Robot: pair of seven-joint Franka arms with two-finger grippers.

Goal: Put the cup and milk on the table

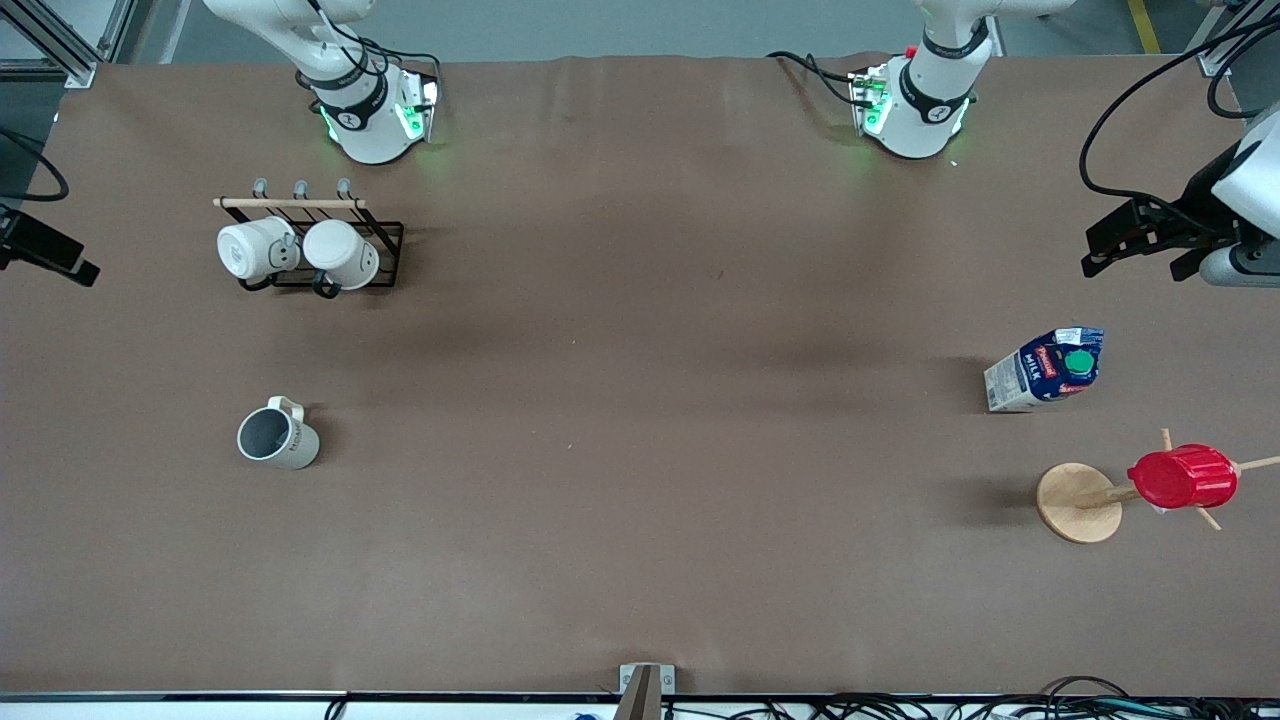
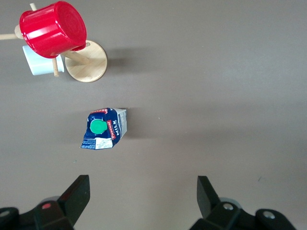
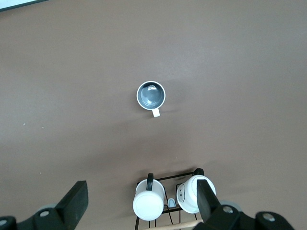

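1. Front view takes in the whole table [image 1: 640, 400]: the cup [image 1: 277, 436] stands upright toward the right arm's end, and the milk [image 1: 1045, 369] stands toward the left arm's end.
2. Only that view shows the left gripper [image 1: 1100, 250], up by the table's edge at the left arm's end; the right gripper is only partly in it.
3. Left wrist view shows the left gripper [image 2: 144, 196] with fingers wide apart and nothing between them, the milk [image 2: 104, 128] on the table below it and off to one side.
4. It also catches a pale mug [image 2: 38, 61] tucked under the red cup [image 2: 53, 28] on the wooden stand [image 2: 88, 62].
5. Right wrist view shows the right gripper [image 3: 143, 201] spread open and empty, high over the mug rack [image 3: 168, 203], with the cup [image 3: 151, 95] well apart from it.
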